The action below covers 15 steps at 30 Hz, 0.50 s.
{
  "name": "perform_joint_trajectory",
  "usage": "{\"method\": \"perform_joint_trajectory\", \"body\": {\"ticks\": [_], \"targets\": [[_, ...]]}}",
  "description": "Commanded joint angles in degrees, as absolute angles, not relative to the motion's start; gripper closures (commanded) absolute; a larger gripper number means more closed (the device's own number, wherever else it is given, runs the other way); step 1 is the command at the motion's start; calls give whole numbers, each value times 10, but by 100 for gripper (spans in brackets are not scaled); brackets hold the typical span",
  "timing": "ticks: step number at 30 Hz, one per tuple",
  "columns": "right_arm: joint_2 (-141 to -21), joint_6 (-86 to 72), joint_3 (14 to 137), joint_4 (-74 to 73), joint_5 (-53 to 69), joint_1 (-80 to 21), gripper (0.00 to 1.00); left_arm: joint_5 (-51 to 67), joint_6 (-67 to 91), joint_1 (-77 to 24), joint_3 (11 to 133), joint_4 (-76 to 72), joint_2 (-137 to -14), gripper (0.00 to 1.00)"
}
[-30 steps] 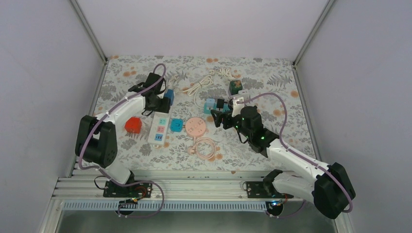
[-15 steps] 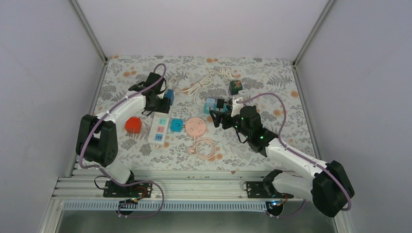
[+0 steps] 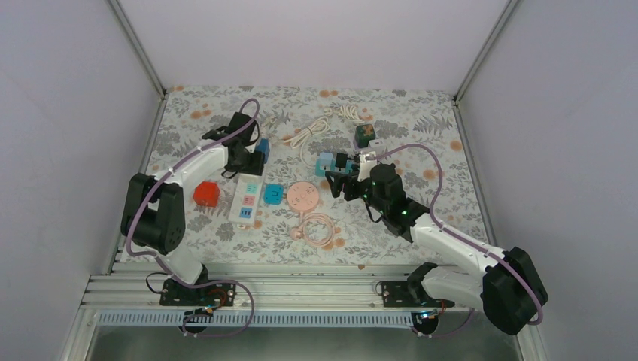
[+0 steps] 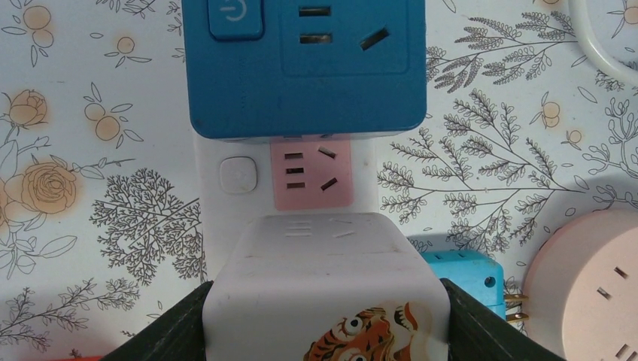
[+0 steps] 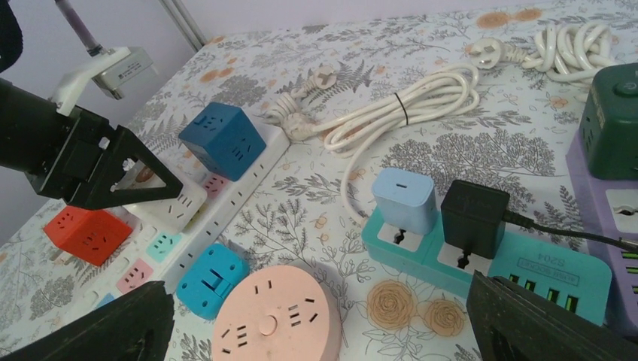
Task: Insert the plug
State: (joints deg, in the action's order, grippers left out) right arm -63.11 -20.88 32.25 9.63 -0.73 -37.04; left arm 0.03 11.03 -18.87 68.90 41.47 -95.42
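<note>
The left gripper (image 4: 325,331) is holding the white cube plug (image 4: 323,263), the one with a tiger picture on it, and its two dark fingers are pressing on the cube's left and right sides. The cube is sitting over the white power strip (image 4: 364,180), just on the near side of the pink socket (image 4: 311,174), and the blue cube (image 4: 305,68) is sitting on the strip's far end. Compared with a second ago, the left arm is looking only a little different from above: its gripper is staying in nearly the same place, so the plug is being held over the strip and not carried a long way. That probably means the arm is lining the plug up with a socket and getting ready to push down. From the right wrist view the cube seems to be touching the strip or hanging just above it, but I cannot tell if its pins are going into the holes yet. The right gripper (image 5: 320,320) is hanging with its fingers wide apart and nothing between them, near the teal strip (image 5: 527,259) on the right, and it is hardly moving. The plug is likely close, but the push is probably still to come.
</note>
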Motion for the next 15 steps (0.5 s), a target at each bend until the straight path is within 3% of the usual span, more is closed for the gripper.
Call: {"method": "perform_joint_trajectory", "body": {"ticks": [1,8,15], "targets": [[-636,-216,331,90,-27,-367,0,-45,109,-187,690,439,-995,53],[-641,-218,334,79,-41,-367,0,-69,126,-187,687,440,-1034,53],[-642,-222,330,74,-49,-367,0,-21,131,-182,662,396,-1056,53]]}}
